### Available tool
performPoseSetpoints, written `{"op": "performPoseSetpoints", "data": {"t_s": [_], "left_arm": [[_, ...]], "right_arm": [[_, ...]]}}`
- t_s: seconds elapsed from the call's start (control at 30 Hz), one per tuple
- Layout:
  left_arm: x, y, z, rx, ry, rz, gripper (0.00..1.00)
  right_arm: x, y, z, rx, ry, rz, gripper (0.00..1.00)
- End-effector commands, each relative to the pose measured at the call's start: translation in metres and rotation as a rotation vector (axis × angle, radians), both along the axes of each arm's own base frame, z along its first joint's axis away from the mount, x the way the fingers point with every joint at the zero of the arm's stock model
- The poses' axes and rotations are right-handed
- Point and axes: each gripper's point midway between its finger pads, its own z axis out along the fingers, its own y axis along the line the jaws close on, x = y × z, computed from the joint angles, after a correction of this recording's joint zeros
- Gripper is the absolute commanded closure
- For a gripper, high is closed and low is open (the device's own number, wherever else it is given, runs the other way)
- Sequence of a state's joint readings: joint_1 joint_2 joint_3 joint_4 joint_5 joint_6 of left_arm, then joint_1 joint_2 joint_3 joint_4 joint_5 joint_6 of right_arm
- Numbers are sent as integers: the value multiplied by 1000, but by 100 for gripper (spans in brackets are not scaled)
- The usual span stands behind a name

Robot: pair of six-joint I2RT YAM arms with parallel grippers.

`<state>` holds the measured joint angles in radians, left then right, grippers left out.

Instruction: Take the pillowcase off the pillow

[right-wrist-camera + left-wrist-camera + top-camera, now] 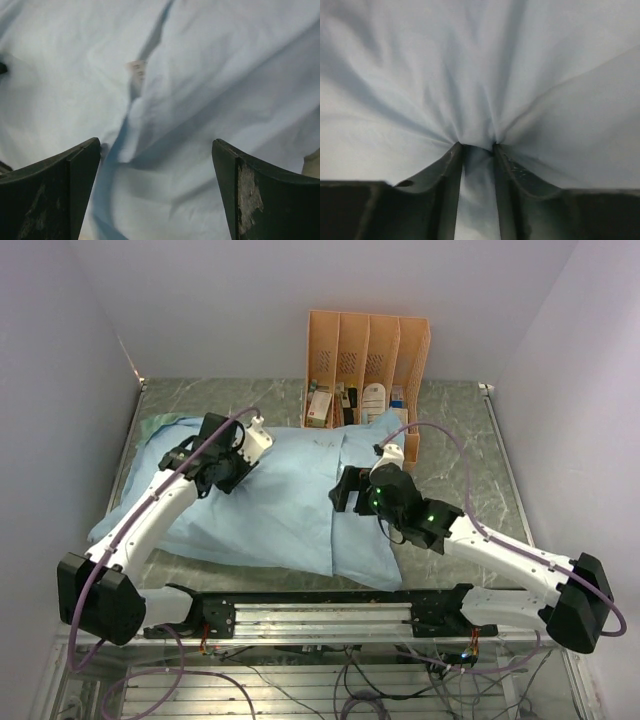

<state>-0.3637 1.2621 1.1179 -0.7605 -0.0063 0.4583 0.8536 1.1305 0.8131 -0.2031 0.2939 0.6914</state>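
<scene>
The pillowcase (290, 500) lies across the table with its plain light blue face up; a strip of mint-green shows at its far left edge (160, 423). It covers the pillow, which is hidden. My left gripper (228, 480) presses on the left part of the cloth and is closing on a pinch of it (477, 146), with folds drawn in to the fingertips. My right gripper (347, 492) is open over the case's flap seam (135, 95), where a small tag (136, 70) shows; both its fingers (240, 185) stand wide apart just above the cloth.
An orange file rack (368, 350) with bottles and boxes stands at the back, just behind the case's far right corner. Grey walls close the left and right sides. The arm rail (320, 610) runs along the near edge.
</scene>
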Motion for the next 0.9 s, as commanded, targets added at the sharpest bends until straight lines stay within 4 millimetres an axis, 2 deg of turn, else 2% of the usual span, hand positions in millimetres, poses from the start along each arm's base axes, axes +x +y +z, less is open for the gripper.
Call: {"op": "performPoseSetpoints", "data": {"t_s": [0.0,0.1,0.17,0.3,0.43,0.53,0.6,0.67,0.7,0.87], "left_arm": [[8,31,-8,131,-64,113,70],[6,50,-7,207,-109,165,87],[2,57,-3,229,-142,177,93],[-13,60,3,205,-156,169,93],[-22,62,7,192,-150,175,93],[-26,64,10,190,-161,174,93],[-27,66,11,197,-165,181,93],[-28,69,11,212,-167,192,93],[-29,71,12,221,-170,196,93],[-31,89,22,303,-224,222,93]], "right_arm": [[5,-19,-21,-47,21,-135,10],[10,-26,-24,-79,2,-168,17],[16,-25,-21,-95,-9,-174,21],[25,-11,-8,-87,-21,-154,23],[25,10,4,-48,-38,-112,23],[24,22,10,-41,-33,-92,22],[26,24,6,-62,-18,-97,25],[26,17,1,-94,-5,-121,35],[26,11,-3,-115,-2,-141,43],[24,-38,-20,-169,19,-245,77]]}}
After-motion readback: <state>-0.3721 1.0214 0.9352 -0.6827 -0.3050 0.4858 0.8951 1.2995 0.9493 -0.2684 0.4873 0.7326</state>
